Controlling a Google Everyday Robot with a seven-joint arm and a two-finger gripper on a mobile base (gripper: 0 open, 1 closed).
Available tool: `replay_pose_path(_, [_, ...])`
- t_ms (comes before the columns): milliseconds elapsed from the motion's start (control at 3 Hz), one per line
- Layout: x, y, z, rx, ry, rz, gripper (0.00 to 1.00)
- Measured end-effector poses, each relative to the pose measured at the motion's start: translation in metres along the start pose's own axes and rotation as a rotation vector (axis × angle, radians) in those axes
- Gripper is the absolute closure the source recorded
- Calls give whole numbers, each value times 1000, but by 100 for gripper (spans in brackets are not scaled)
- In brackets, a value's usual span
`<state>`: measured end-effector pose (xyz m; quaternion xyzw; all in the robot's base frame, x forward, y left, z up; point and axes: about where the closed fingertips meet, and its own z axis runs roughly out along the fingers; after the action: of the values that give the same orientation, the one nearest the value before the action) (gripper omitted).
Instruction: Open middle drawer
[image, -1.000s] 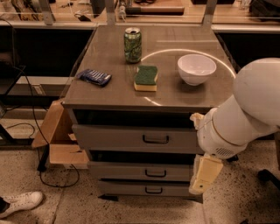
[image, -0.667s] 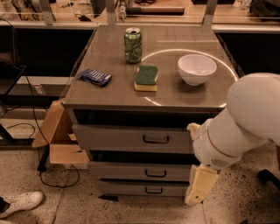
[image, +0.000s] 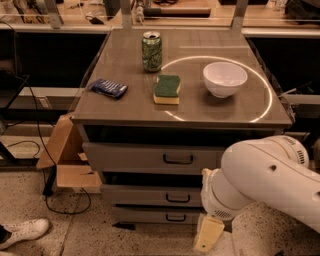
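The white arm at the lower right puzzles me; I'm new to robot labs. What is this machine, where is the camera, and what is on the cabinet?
It is a mobile robot's single arm, ending in a two-finger gripper, the cream piece low by the front right corner of the cabinet, with nothing seen in it. The one camera looks down on the cabinet from its front. On the cabinet top stand a green can, a green sponge, a white bowl and a blue packet. The job is to open the middle drawer, now shut; the gripper is not on its handle.
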<state>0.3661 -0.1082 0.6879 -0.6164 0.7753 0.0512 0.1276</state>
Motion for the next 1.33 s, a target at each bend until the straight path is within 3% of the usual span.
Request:
replay_pose_path(667, [2,4,13,-27,-35,3,0])
replay_pose_path(1000, [1,6,33,-38,-24,6,0])
replay_pose_path(1333, [-19,-3,74,-55,-8,-12,0])
